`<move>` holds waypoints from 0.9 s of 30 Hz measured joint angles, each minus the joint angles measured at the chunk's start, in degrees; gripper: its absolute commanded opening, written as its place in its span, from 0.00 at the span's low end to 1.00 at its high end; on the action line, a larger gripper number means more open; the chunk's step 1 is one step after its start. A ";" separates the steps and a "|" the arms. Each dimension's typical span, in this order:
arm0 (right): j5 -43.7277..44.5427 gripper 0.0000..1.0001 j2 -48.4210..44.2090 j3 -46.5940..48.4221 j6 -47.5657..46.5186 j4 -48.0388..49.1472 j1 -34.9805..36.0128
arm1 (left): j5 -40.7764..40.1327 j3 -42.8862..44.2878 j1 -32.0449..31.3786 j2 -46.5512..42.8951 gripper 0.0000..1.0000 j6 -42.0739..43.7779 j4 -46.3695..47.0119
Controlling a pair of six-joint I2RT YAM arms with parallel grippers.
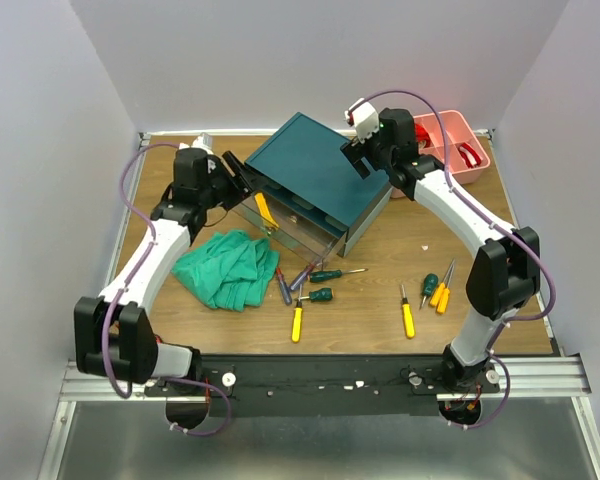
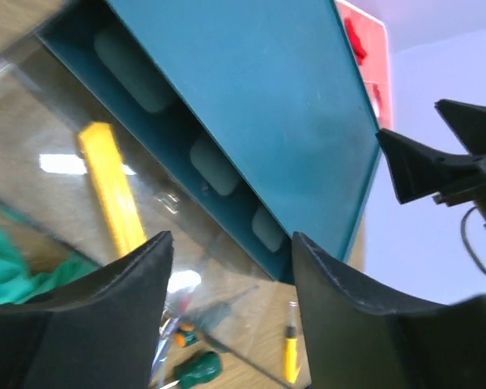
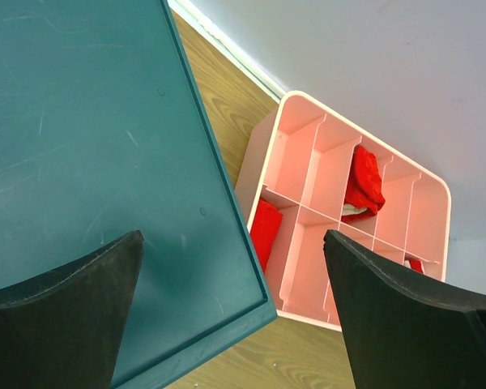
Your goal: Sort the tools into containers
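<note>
The dark teal box [image 1: 325, 165] stands at the table's middle back, with a clear drawer [image 1: 285, 230] pulled out at its front left. A yellow utility knife lies in that drawer and also shows in the left wrist view [image 2: 112, 186]. Several screwdrivers lie loose in front: a red-and-blue one [image 1: 283, 286], two green ones [image 1: 336, 273] [image 1: 318, 296], two yellow ones [image 1: 297, 322] [image 1: 407, 315], and a green and orange pair [image 1: 437, 292]. My left gripper [image 1: 238, 180] [image 2: 231, 243] is open and empty above the drawer. My right gripper [image 1: 358, 155] [image 3: 231, 239] is open and empty over the box's back right corner [image 3: 89, 121].
A crumpled green cloth [image 1: 225, 268] lies left of the loose tools. A pink divided tray [image 1: 458, 150] [image 3: 316, 267] with red items [image 3: 363, 180] sits at the back right, close to the box. White walls enclose the table.
</note>
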 measured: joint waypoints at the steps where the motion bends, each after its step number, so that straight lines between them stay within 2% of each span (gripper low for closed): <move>1: 0.00 1.00 0.00 0.00 0.00 0.04 0.00 | -0.74 0.83 0.00 -0.74 0.76 1.90 -1.75; 4: -0.02 1.00 0.00 0.00 0.07 0.09 0.02 | -8.96 5.64 -0.02 -5.01 0.81 8.79 -13.79; 6: -0.04 1.00 0.00 0.00 0.11 0.04 0.00 | -17.64 6.67 0.63 -9.05 0.81 13.05 -19.91; 8: -0.04 1.00 0.00 0.02 0.24 0.02 0.02 | -27.89 6.60 4.15 -12.59 0.86 18.18 -27.43; 9: -0.04 1.00 0.02 0.02 0.31 0.02 0.02 | -30.16 6.60 5.70 -12.87 0.90 19.43 -29.55; 12: -0.07 1.00 0.09 0.09 0.57 -0.04 0.02 | -38.40 5.40 10.82 -10.91 0.91 27.15 -36.92; 17: -0.09 1.00 1.03 1.01 0.72 -0.22 0.00 | -39.93 -1.44 13.07 -8.41 0.90 38.95 -43.01; 22: -0.09 1.00 1.40 1.01 0.70 -0.37 0.00 | -37.94 -0.68 15.26 -10.62 0.91 48.85 -45.53; 25: -0.09 1.00 1.57 1.01 0.68 -0.42 0.00 | -36.33 -0.15 18.21 -10.80 0.88 55.12 -47.39; 27: -0.11 1.00 1.73 1.03 0.68 -0.44 0.02 | -35.58 -2.80 19.52 -11.65 0.86 60.04 -47.32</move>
